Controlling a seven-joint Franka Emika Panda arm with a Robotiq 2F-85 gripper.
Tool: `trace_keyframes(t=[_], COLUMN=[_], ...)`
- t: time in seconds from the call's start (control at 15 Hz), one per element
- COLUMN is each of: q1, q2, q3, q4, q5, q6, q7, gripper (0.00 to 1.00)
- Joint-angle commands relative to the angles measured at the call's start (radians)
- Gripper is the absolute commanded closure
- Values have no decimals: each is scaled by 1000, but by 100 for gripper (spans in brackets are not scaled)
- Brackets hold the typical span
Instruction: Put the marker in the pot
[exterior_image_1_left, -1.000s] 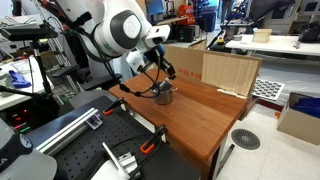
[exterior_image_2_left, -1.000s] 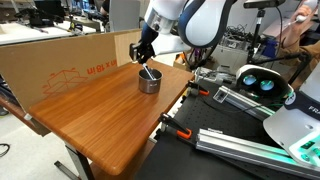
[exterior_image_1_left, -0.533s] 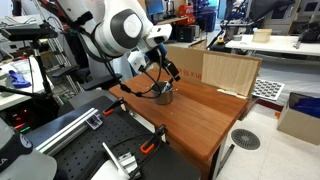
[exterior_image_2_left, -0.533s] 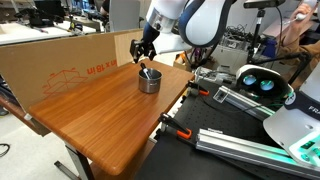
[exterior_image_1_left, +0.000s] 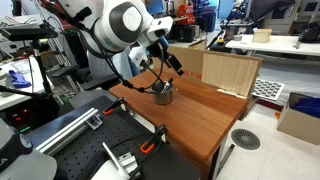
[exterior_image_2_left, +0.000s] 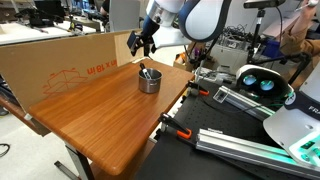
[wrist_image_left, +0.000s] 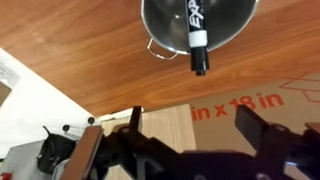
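The small silver pot (exterior_image_1_left: 163, 96) (exterior_image_2_left: 148, 81) stands on the wooden table near its back edge. In the wrist view the pot (wrist_image_left: 165, 25) sits at the top of the picture. The black marker (wrist_image_left: 196, 38) lies inside it, leaning with its tip over the rim. In an exterior view the marker (exterior_image_2_left: 145, 71) pokes up out of the pot. My gripper (exterior_image_1_left: 171, 64) (exterior_image_2_left: 139, 45) (wrist_image_left: 195, 125) hangs above the pot and apart from it. It is open, with nothing between its fingers.
The wooden table (exterior_image_1_left: 200, 115) (exterior_image_2_left: 100, 115) ends close beside the pot. A cardboard sheet with red print (exterior_image_2_left: 60, 65) (wrist_image_left: 240, 105) stands right behind it. A cardboard box (exterior_image_1_left: 230, 70), silver rails and clamps (exterior_image_2_left: 185, 132) flank the table.
The gripper has gone from shut to open, letting go of the marker in the pot, and has lifted up away from the pot.
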Motion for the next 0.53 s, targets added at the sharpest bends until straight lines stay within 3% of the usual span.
trace_keyframes(t=[0.0, 0.07, 0.13, 0.47], q1=[114, 134, 80, 110], q2=[-76, -106, -29, -69], q3=[-114, -136, -82, -112], q4=[-26, -27, -3, -17], q5=[4, -5, -1, -1], q6=[-43, -73, -17, -50], q7=[-21, -26, 0, -7], gripper=[0, 0, 0, 0])
